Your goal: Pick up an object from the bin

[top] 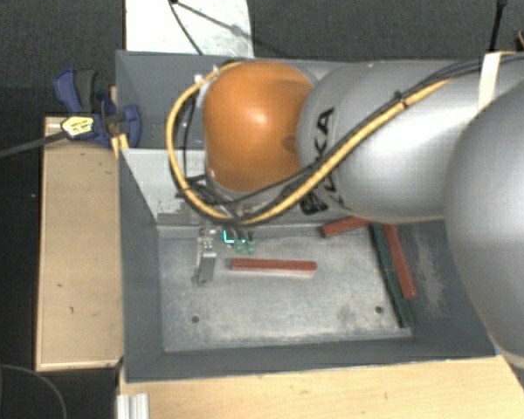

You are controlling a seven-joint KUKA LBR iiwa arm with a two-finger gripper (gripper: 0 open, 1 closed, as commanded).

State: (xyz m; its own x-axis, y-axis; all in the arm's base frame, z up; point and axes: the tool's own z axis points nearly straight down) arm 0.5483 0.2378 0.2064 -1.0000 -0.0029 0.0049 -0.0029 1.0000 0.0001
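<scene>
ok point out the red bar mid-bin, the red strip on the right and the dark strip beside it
red bar [272, 267], camera view, middle of its length
red strip [403, 267], camera view, its middle
dark strip [390, 276], camera view, its middle

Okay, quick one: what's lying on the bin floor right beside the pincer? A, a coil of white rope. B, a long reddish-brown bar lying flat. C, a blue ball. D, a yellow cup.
B: a long reddish-brown bar lies flat on the floor of the grey bin, just to the camera view's right of the pincer.
</scene>
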